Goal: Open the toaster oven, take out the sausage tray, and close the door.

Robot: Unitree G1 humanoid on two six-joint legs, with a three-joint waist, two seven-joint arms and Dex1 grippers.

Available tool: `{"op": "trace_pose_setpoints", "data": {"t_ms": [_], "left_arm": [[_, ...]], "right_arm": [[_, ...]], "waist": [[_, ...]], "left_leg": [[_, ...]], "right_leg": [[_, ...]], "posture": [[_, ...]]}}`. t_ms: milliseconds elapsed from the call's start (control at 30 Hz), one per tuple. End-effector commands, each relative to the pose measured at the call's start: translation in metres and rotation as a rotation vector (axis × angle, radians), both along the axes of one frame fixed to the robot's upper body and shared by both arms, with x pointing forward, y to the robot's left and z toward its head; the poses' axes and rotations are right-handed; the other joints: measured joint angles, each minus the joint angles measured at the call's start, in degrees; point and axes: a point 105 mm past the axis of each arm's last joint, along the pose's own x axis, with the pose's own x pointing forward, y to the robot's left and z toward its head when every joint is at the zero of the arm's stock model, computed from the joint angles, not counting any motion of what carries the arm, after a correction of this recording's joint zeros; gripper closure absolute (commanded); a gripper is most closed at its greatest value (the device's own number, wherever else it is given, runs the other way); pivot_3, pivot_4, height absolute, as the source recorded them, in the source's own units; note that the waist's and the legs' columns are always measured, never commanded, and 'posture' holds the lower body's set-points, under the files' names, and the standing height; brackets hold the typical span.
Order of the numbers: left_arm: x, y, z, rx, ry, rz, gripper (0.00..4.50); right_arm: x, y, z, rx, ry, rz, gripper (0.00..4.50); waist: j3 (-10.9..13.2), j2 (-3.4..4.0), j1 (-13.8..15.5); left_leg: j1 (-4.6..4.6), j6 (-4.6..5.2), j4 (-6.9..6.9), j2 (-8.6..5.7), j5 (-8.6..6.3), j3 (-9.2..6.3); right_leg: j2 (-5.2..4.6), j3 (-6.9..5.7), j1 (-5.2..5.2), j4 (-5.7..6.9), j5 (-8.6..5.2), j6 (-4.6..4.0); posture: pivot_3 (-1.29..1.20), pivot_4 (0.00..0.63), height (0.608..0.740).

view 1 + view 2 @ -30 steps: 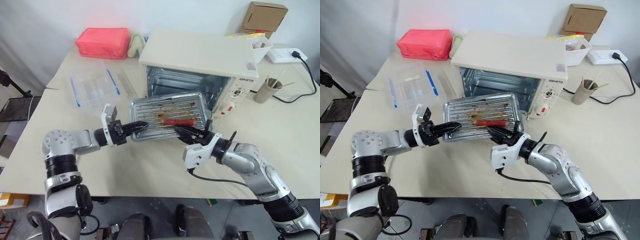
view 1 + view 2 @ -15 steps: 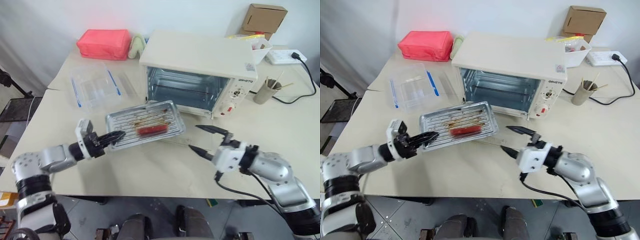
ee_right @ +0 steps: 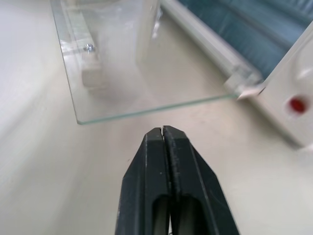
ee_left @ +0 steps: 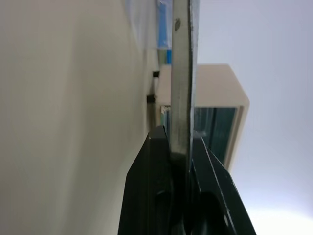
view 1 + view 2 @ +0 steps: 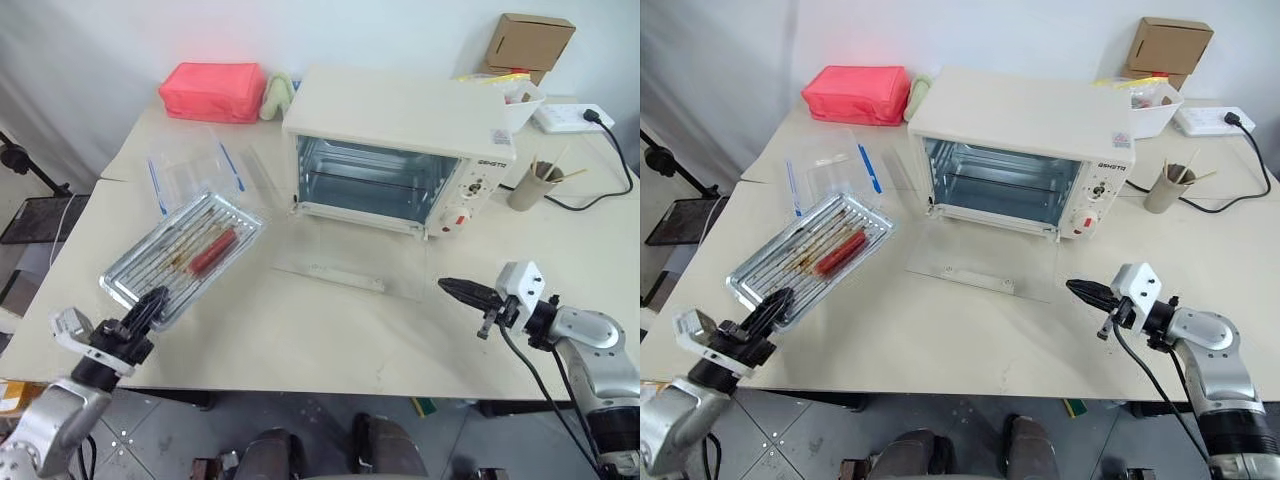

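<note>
Toaster oven (image 5: 400, 140): cream-white box at the far middle of the table (image 5: 330, 340); cavity open, knobs and a red dot on its right panel.
Door (image 5: 350, 262): glass panel folded down flat onto the table just in front of the oven, its white bar handle (image 5: 328, 274) along the near edge.
Sausage tray (image 5: 183, 260): silver ribbed tray out of the oven, at the left of the table, tilted, its near corner gripped; its far end overlaps the clear plastic container (image 5: 200, 170).
Sausage (image 5: 213, 250): red, lying in the middle of the tray.
Left gripper (image 5: 148, 305): at the near left edge; jaws clamped on the tray's near rim, seen edge-on between the black fingers (image 4: 156, 166) in the left wrist view.
Right gripper (image 5: 462, 290): near right of the table, pointing left toward the door's right corner, apart from it; jaws pressed together, holding nothing.
Pink box (image 5: 213, 90): far left, behind the clear container.
Cardboard box (image 5: 528, 42): far right corner.
Cup with sticks (image 5: 530, 182): right of the oven.
Power strip (image 5: 575, 112): far right, black cable trailing off it.
</note>
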Motion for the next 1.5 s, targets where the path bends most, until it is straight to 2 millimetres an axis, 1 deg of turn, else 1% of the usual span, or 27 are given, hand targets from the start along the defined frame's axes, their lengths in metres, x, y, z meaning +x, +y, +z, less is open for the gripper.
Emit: {"op": "trace_pose_setpoints", "data": {"t_ms": [33,100,167,233,300,367,433,500,533,600,633,700,733,800,900,967,1000,1100,1133,1200,1300,1400,1500], "left_arm": [[-0.007,-0.002,0.014,0.006,-0.048,0.056,4.5],[-0.007,-0.003,0.014,0.005,-0.049,0.068,4.5],[-0.006,-0.003,0.016,0.007,-0.052,0.078,4.5],[-0.007,-0.006,0.019,0.034,-0.064,0.045,4.5],[-0.007,-0.005,0.02,0.043,-0.067,0.037,4.5],[-0.005,-0.001,0.02,0.049,-0.062,0.035,4.5],[-0.006,-0.005,0.021,0.075,-0.069,-0.04,4.5],[-0.005,-0.009,0.018,0.085,-0.06,-0.098,4.5],[-0.004,-0.009,0.016,0.084,-0.053,-0.116,4.5],[-0.001,-0.01,0.015,0.08,-0.047,-0.145,4.5],[0.001,-0.013,0.015,0.079,-0.047,-0.172,4.5],[0.002,-0.021,0.012,0.085,-0.037,-0.234,4.5],[0.001,-0.024,0.011,0.087,-0.034,-0.263,4.5],[0.002,-0.031,0.007,0.089,-0.013,-0.329,4.5],[0.006,-0.041,0.005,0.087,-0.003,-0.415,4.5],[0.012,-0.057,0.005,0.103,0.011,-0.533,4.5],[0.014,-0.064,0.004,0.108,0.021,-0.582,4.5],[0.021,-0.079,0.001,0.127,0.059,-0.695,4.5],[0.025,-0.084,-0.001,0.134,0.07,-0.729,4.5],[0.032,-0.096,-0.005,0.155,0.086,-0.794,4.5],[0.048,-0.118,-0.017,0.224,0.127,-0.878,4.5],[0.058,-0.137,-0.019,0.253,0.119,-0.947,4.5],[0.072,-0.168,-0.02,0.311,0.095,-1.026,4.5]], "right_arm": [[0.004,0.015,-0.005,0.056,0.058,0.058,4.48],[0.006,0.02,-0.005,0.073,0.056,0.083,4.48],[0.005,0.027,-0.001,0.125,0.052,0.125,4.48],[0.004,0.031,0.009,0.204,0.038,0.149,4.48],[0.003,0.032,0.015,0.232,0.032,0.155,4.48],[0.003,0.029,0.033,0.29,-0.02,0.14,4.48],[0.01,0.018,0.068,0.46,-0.061,0.069,4.48],[0.014,0.01,0.089,0.566,-0.077,0.016,4.48],[0.014,0.009,0.097,0.591,-0.09,0.023,4.48],[0.011,0.011,0.108,0.586,-0.106,0.057,4.48],[0.006,0.016,0.112,0.581,-0.071,0.11,4.48],[0.001,0.021,0.117,0.526,-0.067,0.138,4.48],[-0.002,0.023,0.116,0.487,-0.081,0.155,4.32],[-0.012,0.025,0.107,0.371,-0.142,0.184,3.96],[-0.024,0.022,0.095,0.304,-0.162,0.2,2.98],[-0.037,0.01,0.079,0.238,-0.141,0.191,2.22],[-0.045,0.005,0.072,0.211,-0.124,0.19,1.93],[-0.063,-0.002,0.056,0.137,-0.104,0.193,0.9],[-0.068,-0.004,0.053,0.135,-0.098,0.176,0.54],[-0.076,-0.009,0.051,0.139,-0.092,0.133,0.02],[-0.09,-0.019,0.048,0.127,-0.085,0.056,0.02],[-0.1,-0.026,0.046,0.118,-0.073,0.005,0.02],[-0.115,-0.033,0.04,0.095,-0.042,-0.041,0.02]], "waist": [[0.0,0.0,0.1],[0.0,0.0,0.3],[0.0,0.0,0.2],[0.0,0.01,0.2],[0.0,0.01,0.1],[0.0,0.01,0.2],[0.0,0.02,0.1],[0.0,0.05,0.1],[0.0,0.08,0.1],[0.0,0.08,0.1],[0.0,0.08,0.1],[0.0,0.08,0.2],[0.0,0.09,0.1],[0.0,0.08,0.2],[0.0,0.08,0.3],[0.0,0.1,0.5],[0.0,0.13,0.9],[0.0,0.14,1.3],[0.0,0.18,1.3],[0.0,0.19,1.4],[-0.1,0.43,1.9],[-0.3,0.69,3.1],[-0.4,0.8,4.5]], "left_leg": [[-0.01,0.0,0.0,0.0,0.0,-0.01],[-0.02,-0.01,0.0,-0.01,-0.01,-0.01],[-0.04,-0.01,0.01,-0.03,-0.01,-0.01],[-0.05,0.01,0.0,-0.03,-0.02,-0.01],[-0.06,0.0,-0.01,-0.03,-0.03,-0.02],[-0.08,0.01,-0.03,-0.03,-0.05,-0.02],[-0.11,0.01,-0.03,-0.02,-0.05,-0.02],[-0.1,-0.01,-0.02,-0.01,-0.07,-0.03],[-0.1,-0.08,-0.02,-0.01,-0.1,-0.03],[-0.08,-0.28,-0.04,-0.01,-0.23,-0.03],[-0.09,-0.29,-0.07,0.0,-0.23,-0.04],[-0.14,-0.23,-0.08,0.0,-0.27,-0.07],[-0.17,-0.15,-0.09,0.0,-0.25,-0.07],[-0.17,0.03,-0.08,-0.02,-0.26,-0.04],[-0.17,0.08,-0.08,-0.06,-0.31,-0.05],[-0.18,0.1,-0.08,-0.14,-0.31,-0.02],[-0.18,0.08,-0.06,-0.14,-0.33,-0.01],[-0.13,-0.03,-0.04,-0.17,-0.39,0.06],[-0.13,-0.06,-0.04,-0.17,-0.4,0.07],[-0.1,-0.07,-0.04,-0.16,-0.39,0.07],[-0.06,-0.09,-0.04,-0.2,-0.37,0.1],[0.01,-0.08,-0.03,-0.35,-0.34,0.14],[0.0,-0.06,-0.03,-0.51,-0.33,0.1]], "right_leg": [[0.0,-0.01,0.0,-0.1,0.0,0.0],[0.0,-0.02,0.0,-0.16,0.0,0.0],[0.0,-0.03,0.0,-0.2,0.0,0.0],[0.0,-0.03,0.01,-0.25,0.01,0.01],[0.01,-0.04,0.0,-0.25,0.01,0.01],[0.0,-0.05,-0.01,-0.22,0.01,0.01],[0.01,-0.05,-0.04,-0.23,0.01,0.01],[0.0,-0.05,-0.05,-0.23,0.0,0.0],[0.0,-0.04,-0.06,-0.25,0.0,0.0],[-0.01,-0.04,-0.06,-0.27,0.0,0.0],[0.0,-0.05,-0.07,-0.28,0.0,0.0],[0.0,-0.08,-0.11,-0.23,0.0,0.0],[-0.01,-0.07,-0.12,-0.1,0.0,0.0],[-0.01,-0.06,-0.13,-0.09,0.0,0.0],[0.0,-0.07,-0.11,-0.11,0.01,0.01],[-0.04,-0.05,-0.08,-0.13,0.02,0.04],[-0.03,-0.05,-0.07,-0.15,0.03,0.05],[-0.02,-0.01,-0.02,-0.21,0.07,0.13],[-0.02,0.01,0.0,-0.22,0.08,0.15],[0.02,0.0,0.02,-0.21,0.09,0.16],[0.06,-0.01,0.04,-0.19,0.09,0.17],[0.22,0.0,0.13,-0.37,0.14,0.25],[0.08,0.05,0.19,-0.51,0.24,0.44]], "posture": [[0.0,0.15,0.74],[0.0,0.15,0.74],[0.0,0.15,0.74],[0.0,0.15,0.74],[0.0,0.15,0.74],[0.0,0.15,0.74],[0.0,0.15,0.74],[0.0,0.15,0.74],[0.0,0.15,0.74],[0.0,0.15,0.74],[0.0,0.15,0.74],[0.0,0.15,0.74],[0.0,0.15,0.74],[0.0,0.15,0.74],[0.0,0.15,0.74],[0.0,0.15,0.74],[0.0,0.15,0.74],[0.0,0.15,0.74],[0.0,0.15,0.74],[0.0,0.15,0.74],[0.0,0.15,0.74],[0.0,0.15,0.74],[0.0,0.15,0.74]]}}
